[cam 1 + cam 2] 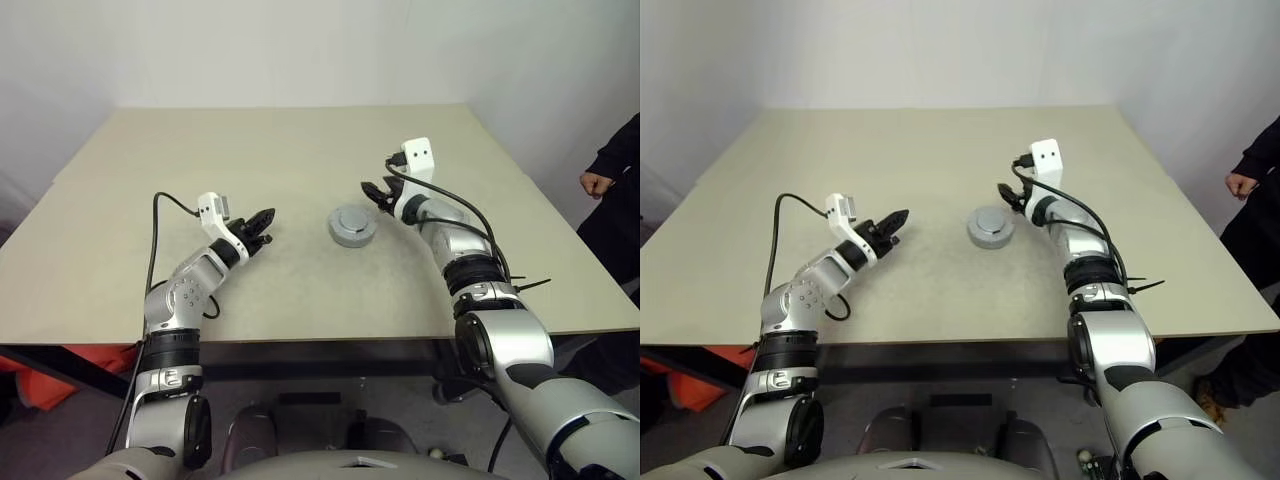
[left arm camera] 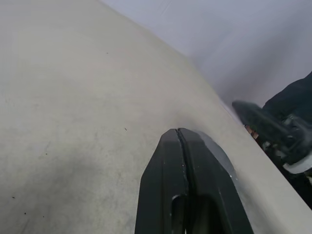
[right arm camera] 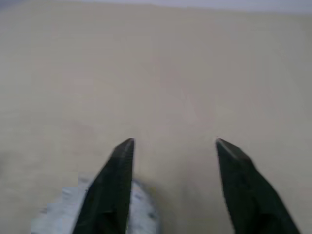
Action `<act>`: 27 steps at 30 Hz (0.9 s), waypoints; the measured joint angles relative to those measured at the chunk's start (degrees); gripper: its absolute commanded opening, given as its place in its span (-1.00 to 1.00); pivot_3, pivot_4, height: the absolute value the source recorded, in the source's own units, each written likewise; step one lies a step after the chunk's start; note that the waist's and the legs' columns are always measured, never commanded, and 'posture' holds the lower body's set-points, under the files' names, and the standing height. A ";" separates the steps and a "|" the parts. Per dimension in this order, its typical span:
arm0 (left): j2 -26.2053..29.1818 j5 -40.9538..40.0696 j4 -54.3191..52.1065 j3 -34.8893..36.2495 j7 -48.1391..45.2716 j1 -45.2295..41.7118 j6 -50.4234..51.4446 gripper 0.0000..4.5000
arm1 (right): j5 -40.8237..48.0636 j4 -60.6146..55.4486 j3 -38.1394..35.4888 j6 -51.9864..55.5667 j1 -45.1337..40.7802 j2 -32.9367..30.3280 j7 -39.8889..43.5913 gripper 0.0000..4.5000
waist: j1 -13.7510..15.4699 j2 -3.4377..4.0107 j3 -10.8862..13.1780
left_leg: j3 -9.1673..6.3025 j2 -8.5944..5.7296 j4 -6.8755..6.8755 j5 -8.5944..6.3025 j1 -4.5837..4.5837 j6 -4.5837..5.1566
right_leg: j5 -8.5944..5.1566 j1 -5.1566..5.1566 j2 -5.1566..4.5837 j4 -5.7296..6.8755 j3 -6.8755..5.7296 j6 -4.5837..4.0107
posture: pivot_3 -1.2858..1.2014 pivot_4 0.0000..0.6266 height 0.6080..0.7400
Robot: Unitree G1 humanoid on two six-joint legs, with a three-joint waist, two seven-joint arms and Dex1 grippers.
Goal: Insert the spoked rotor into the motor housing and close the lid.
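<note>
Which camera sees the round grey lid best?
The left eye view: the lid sits whole on the table, between both grippers. The right eye view shows it the same way. The right wrist view catches a blurry edge; the left wrist view, a sliver behind its fingers.

Beige table (image 1: 300,160) spreading wide beneath both grippers, pale wall (image 1: 300,50) beyond them, a person's dark sleeve (image 1: 622,150) and hand (image 1: 597,184) well right of the right gripper
</note>
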 measured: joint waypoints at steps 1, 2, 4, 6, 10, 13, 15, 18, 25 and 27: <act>0.00 0.00 -0.10 -0.16 0.06 0.21 0.00 -1.00 | -0.55 1.53 0.04 -0.61 -0.11 -0.15 -1.36 -0.24 | -0.04 0.00 0.00 | 0.00 0.00 0.00 0.00 -0.05 -0.01 | 0.00 -0.05 0.00 0.01 0.00 0.00 | 0.03 -1.00 1.00; 0.02 -0.01 -0.12 -0.27 0.14 0.35 -0.01 -1.00 | -1.14 2.64 0.11 -1.03 -0.15 -0.37 -2.39 -0.41 | -0.05 0.00 0.00 | 0.00 0.00 0.00 0.00 -0.10 -0.01 | 0.00 -0.10 0.01 0.01 0.00 0.00 | 0.03 -1.00 1.00; 0.18 -0.04 -0.16 -0.30 0.27 0.53 -0.03 -1.00 | -2.19 4.72 0.27 -2.10 -0.50 -0.72 -3.82 -0.55 | -0.06 0.00 0.00 | 0.01 0.00 0.01 0.01 -0.20 -0.01 | 0.00 -0.22 0.01 0.04 0.00 0.00 | 0.03 -1.00 1.00; 0.33 -0.06 -0.22 -0.35 0.38 0.64 -0.05 -1.00 | -2.79 6.20 0.29 -2.82 -1.04 -0.76 -4.56 -0.55 | -0.07 0.00 0.00 | 0.02 0.00 0.02 0.01 -0.25 0.00 | 0.00 -0.27 0.01 0.06 0.00 0.00 | 0.03 -1.00 1.00; 0.34 -0.06 -0.68 -0.66 0.42 0.87 -0.19 -1.00 | -3.53 8.92 0.53 -4.50 -1.51 -0.65 -4.75 -0.55 | -0.07 0.00 0.00 | 0.02 0.00 0.05 0.00 -0.25 0.00 | 0.00 -0.26 0.00 0.07 0.00 0.00 | 0.03 -1.00 1.00; 0.35 -0.06 -1.19 -0.92 0.61 1.07 -0.34 -1.00 | -4.04 11.05 0.74 -4.87 -1.45 -0.37 -4.58 -0.55 | -0.06 0.00 0.00 | 0.02 0.00 0.07 0.00 -0.25 0.01 | 0.00 -0.26 0.00 0.11 0.00 0.00 | 0.03 -1.00 1.00; 0.37 -0.06 -1.69 -0.99 0.65 1.17 -0.44 -1.00 | -4.52 12.15 1.15 -5.14 -1.30 -0.18 -4.35 -0.55 | -0.08 0.00 0.00 | 0.02 0.01 0.09 0.00 -0.24 0.01 | 0.01 -0.26 0.00 0.14 0.00 -0.01 | 0.03 -1.00 1.00; 0.61 -0.07 -2.16 -1.00 0.73 1.18 -0.55 -1.00 | -5.08 13.44 1.63 -5.67 -0.90 0.10 -4.08 -0.55 | -0.08 0.00 0.00 | 0.02 0.01 0.11 0.00 -0.23 0.02 | 0.01 -0.26 0.00 0.16 0.00 -0.01 | 0.03 -1.00 1.00; 1.24 -0.07 -2.33 -1.01 0.89 1.46 -0.61 -1.00 | -5.15 13.93 1.77 -5.85 -0.73 0.89 -1.68 -0.55 | -0.08 0.00 0.00 | 0.02 0.02 0.14 0.00 -0.23 0.02 | 0.01 -0.26 0.00 0.18 0.00 -0.01 | 0.03 -1.00 1.00; 1.56 -0.07 -2.33 -0.96 0.90 1.46 -0.68 -1.00 | -5.15 13.92 1.77 -5.85 -0.72 1.07 -0.86 -0.55 | -0.14 0.00 0.00 | 0.02 0.03 0.13 0.00 -0.22 0.03 | 0.01 -0.26 0.01 0.19 0.00 -0.01 | 0.03 -1.00 1.00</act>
